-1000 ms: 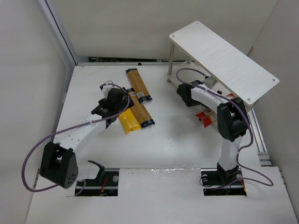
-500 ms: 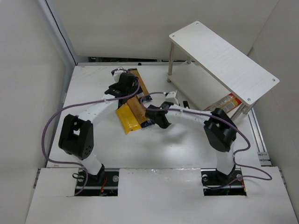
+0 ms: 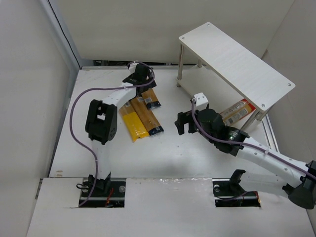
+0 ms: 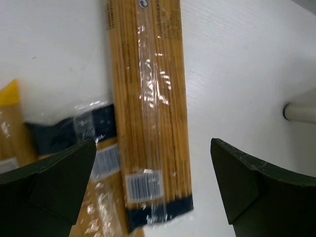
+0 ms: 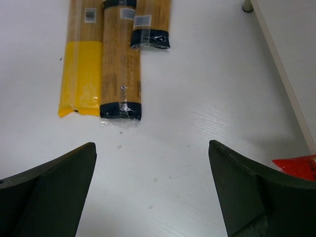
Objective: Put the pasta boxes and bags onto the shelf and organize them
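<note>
The left end effector (image 4: 153,143) hangs wide open and empty, straddling the far orange-brown pack (image 4: 150,108) near its barcode end. The right end effector (image 5: 151,145) is just as wide and empty over bare tabletop (image 3: 163,158), facing the yellow bag (image 5: 81,74) and the second orange-brown pack (image 5: 121,74) beside it.

One red-and-orange pack (image 3: 237,111) lies on the shelf's lower board, and nothing sits on the top one.

I'd worry about three things. The left arm is stretched far out, so a grip near one end may let that long, slick pack droop or slide free. The packs overlap, so lifting one may drag another. The arms also work close together and could foul each other.

A second ago the left arm hovered over the nearer packs and the right reached under the shelf. Now the left has moved to the far pack and the right has swung out to mid-table.
</note>
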Controlling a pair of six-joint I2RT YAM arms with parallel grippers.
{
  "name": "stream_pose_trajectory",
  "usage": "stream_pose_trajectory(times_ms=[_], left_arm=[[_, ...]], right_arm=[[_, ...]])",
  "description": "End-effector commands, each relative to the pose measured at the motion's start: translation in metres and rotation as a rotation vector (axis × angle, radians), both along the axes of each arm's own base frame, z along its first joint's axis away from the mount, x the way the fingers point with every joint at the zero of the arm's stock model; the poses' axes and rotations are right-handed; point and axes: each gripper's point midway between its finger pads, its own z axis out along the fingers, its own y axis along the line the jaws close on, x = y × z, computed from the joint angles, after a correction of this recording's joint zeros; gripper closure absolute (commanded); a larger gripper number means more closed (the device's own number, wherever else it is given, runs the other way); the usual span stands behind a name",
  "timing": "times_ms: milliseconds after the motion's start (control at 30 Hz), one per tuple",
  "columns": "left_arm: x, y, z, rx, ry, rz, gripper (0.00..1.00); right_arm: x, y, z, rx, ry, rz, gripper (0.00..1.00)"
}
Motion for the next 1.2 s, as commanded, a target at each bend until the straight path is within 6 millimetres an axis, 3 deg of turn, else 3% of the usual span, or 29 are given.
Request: stream_pose_trajectory(times_ms=[0, 67, 267, 400, 633, 733, 800, 867, 900, 1033, 1067, 1100, 1167], left_arm=[[0.012, 0.0, -0.011, 0.045, 0.057, 0.024, 0.0], [0.029, -0.005, -0.017, 0.051, 0.049, 0.033, 0.0], [0.046, -0.001, -0.039, 0.049, 0.06, 0.057, 0.0], [0.056, -0.014, -0.055, 0.018, 0.076, 0.025, 0.0], [0.057, -0.014, -0.081, 0.037, 0.123, 0.025, 0.0], [0.048, -0.012, -0.098, 0.064, 0.171, 0.002, 0.04], [0.046, -0.017, -0.098, 0.077, 0.171, -0.022, 0.15], [0.039, -0.014, -0.111, 0.11, 0.213, -0.041, 0.26], [0.036, -0.012, -0.113, 0.116, 0.227, -0.041, 0.37], [0.03, -0.012, -0.118, 0.126, 0.251, -0.065, 0.68], [0.029, -0.014, -0.118, 0.118, 0.254, -0.072, 0.89], [0.029, -0.013, -0.118, 0.126, 0.254, -0.081, 1.0], [0.031, -0.008, -0.109, 0.149, 0.232, -0.073, 1.0]], right_arm=[[-0.004, 0.006, -0.005, -0.024, -0.015, 0.071, 0.01], [-0.006, 0.002, -0.014, -0.043, 0.008, 0.059, 0.01], [-0.004, -0.006, -0.017, -0.069, 0.009, 0.025, 0.01], [-0.001, -0.012, -0.019, -0.084, 0.01, -0.002, 0.01], [0.002, -0.024, -0.026, -0.096, 0.022, -0.046, 0.01], [0.003, -0.028, -0.03, -0.089, 0.026, -0.06, 0.01], [0.006, -0.032, -0.03, -0.084, 0.027, -0.083, 0.01], [0.007, -0.033, -0.029, -0.078, 0.027, -0.098, 0.01], [0.009, -0.037, -0.029, -0.084, 0.02, -0.118, 0.01], [0.01, -0.043, -0.021, -0.069, -0.003, -0.155, 0.01], [0.009, -0.044, -0.017, -0.06, -0.01, -0.155, 0.01], [0.008, -0.045, -0.013, -0.04, -0.014, -0.16, 0.01], [0.007, -0.049, -0.015, -0.046, -0.015, -0.168, 0.01]])
